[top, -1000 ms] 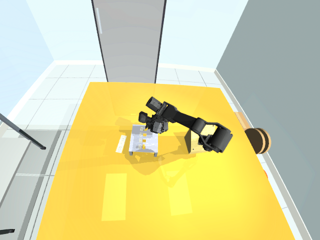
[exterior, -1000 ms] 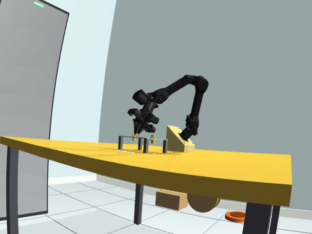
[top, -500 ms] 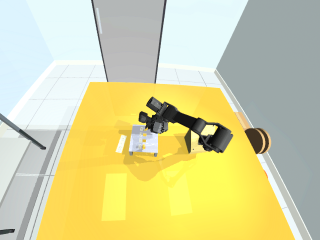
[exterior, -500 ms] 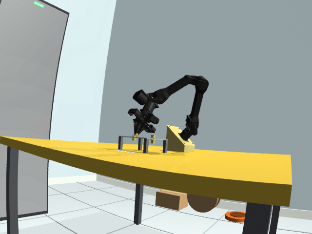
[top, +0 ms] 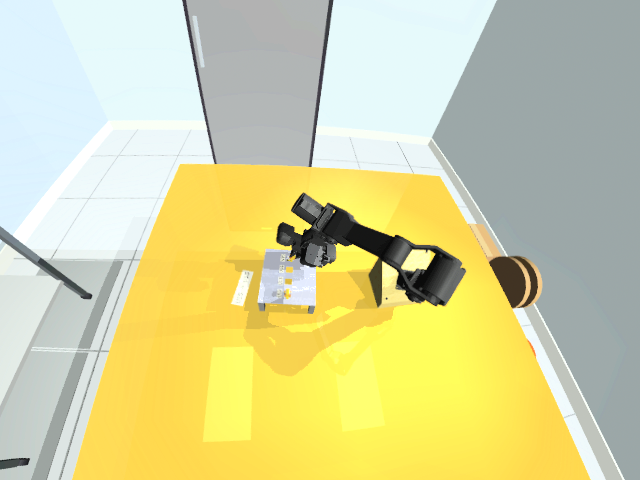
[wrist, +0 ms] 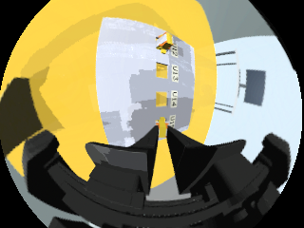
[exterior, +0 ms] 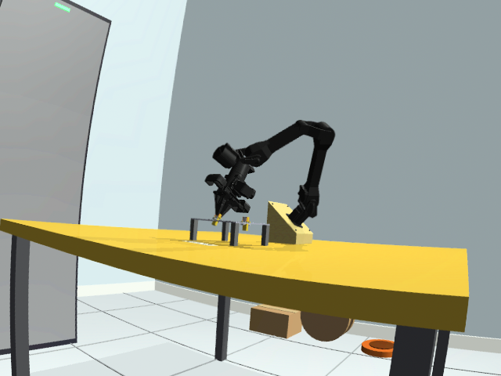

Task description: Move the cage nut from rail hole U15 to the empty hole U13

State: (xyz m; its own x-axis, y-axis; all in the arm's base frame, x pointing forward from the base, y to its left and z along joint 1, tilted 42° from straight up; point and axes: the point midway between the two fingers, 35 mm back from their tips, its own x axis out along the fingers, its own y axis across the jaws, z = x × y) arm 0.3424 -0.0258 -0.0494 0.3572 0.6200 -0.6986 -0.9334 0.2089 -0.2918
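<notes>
At rail hole U15, a yellow cage nut (top: 291, 257) (exterior: 217, 219) (wrist: 162, 127) sits tilted, pinched between the fingertips of the hand (top: 292, 256) (exterior: 218, 215) (wrist: 162, 127). Along the same raised rail plate (top: 305, 289) (exterior: 257, 223) (wrist: 114, 71), holes U14 (wrist: 161, 99) and U13 (wrist: 161, 71) show yellow through them, and the other nut (top: 287, 293) (exterior: 245, 223) (wrist: 164, 43) stands at U12. Short dark legs lift the plate off the glossy yellow desk (top: 413, 387) (exterior: 344, 262) (wrist: 62, 47), well inside its edges. Just beside the plate lies a white label strip (top: 241, 287); on the opposite side stands the arm's wedge-shaped base (top: 385, 294) (exterior: 279, 226). Beyond are a pale tiled floor (top: 155, 149) (exterior: 121, 323), a grey door (top: 263, 77) (exterior: 40, 161) and a grey wall (top: 558, 129) (exterior: 344, 73).
</notes>
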